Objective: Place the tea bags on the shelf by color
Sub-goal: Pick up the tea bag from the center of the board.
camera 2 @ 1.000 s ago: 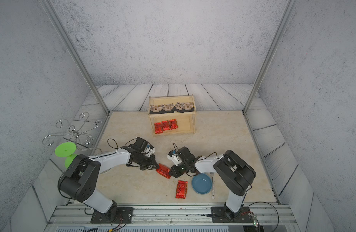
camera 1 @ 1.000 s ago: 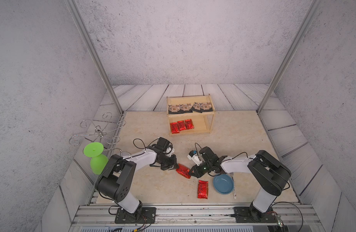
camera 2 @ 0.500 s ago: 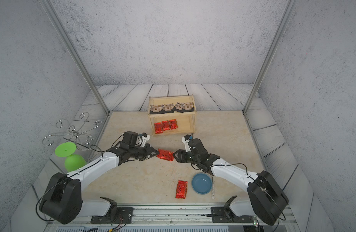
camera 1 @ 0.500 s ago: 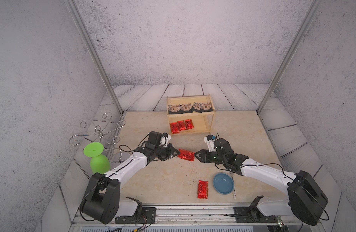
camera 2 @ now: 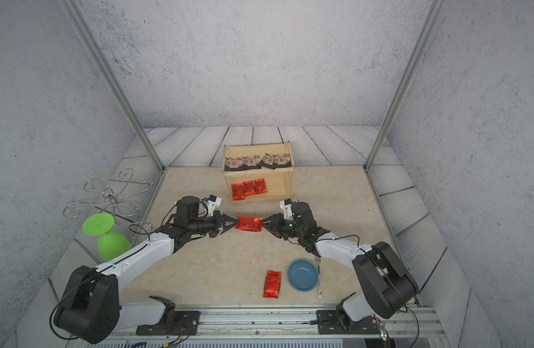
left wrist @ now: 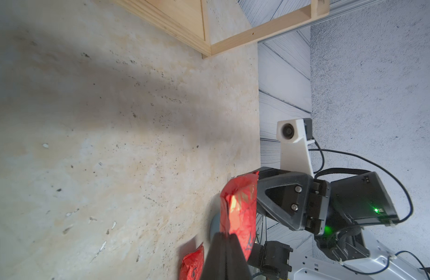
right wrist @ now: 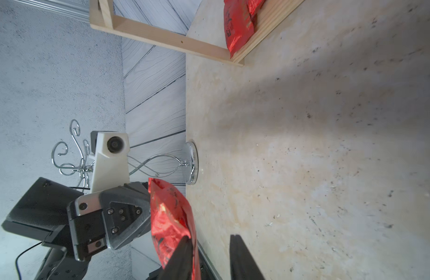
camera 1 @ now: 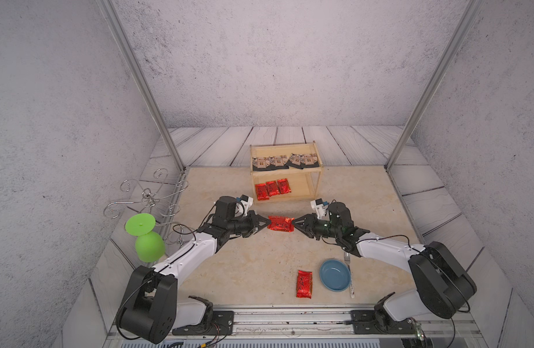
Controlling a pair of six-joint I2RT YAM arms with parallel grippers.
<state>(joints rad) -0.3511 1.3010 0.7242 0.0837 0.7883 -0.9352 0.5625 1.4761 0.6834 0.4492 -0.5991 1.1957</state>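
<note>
I see a round blue bowl [camera 1: 335, 274] lower right, a white-handled fork [camera 1: 351, 281] just beside it; far left, a green plastic goblet [camera 1: 149, 247] by a chrome wire stand [camera 1: 148, 195].

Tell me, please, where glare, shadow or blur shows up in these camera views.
Left wrist view: white glare on the held red tea bag, a broad soft shadow across the tabletop, the left gripper dark and slightly soft at the lens. Right wrist view: the same foil glare and shadow band. Both top views: even light, sharp.
</note>
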